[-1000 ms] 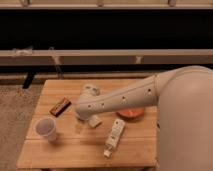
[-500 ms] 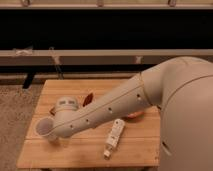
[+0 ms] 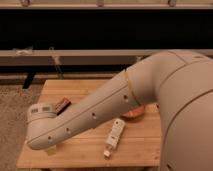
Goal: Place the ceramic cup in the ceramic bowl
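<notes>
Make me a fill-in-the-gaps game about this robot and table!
1. The bowl peeking out beside the white bottle is ____.
2. That bottle lies on the wooden ____.
3. The gripper, low at the picture's left, hides under the robot's ____.
Missing words: orange; table; arm.

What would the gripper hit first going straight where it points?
Unclear: the gripper is hidden under the arm's end over the table's front left. If pointing down, probably the table.
</notes>
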You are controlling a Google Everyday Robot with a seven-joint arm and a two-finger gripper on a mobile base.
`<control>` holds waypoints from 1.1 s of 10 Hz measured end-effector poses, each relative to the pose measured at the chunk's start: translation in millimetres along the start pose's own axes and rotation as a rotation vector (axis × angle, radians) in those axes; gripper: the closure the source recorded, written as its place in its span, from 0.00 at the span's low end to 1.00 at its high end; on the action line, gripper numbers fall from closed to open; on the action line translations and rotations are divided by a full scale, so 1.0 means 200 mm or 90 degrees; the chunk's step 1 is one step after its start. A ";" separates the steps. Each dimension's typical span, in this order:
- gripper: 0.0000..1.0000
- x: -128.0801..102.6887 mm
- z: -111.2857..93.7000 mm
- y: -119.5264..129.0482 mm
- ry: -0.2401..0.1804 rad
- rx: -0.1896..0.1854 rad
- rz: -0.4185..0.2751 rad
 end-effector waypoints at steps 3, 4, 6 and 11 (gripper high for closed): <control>0.20 -0.11 0.17 0.01 0.001 -0.032 -0.031; 0.20 -0.14 0.22 0.00 0.001 -0.042 -0.036; 0.20 -0.18 0.30 -0.02 0.006 -0.059 -0.043; 0.34 -0.16 0.49 -0.02 0.028 -0.077 -0.039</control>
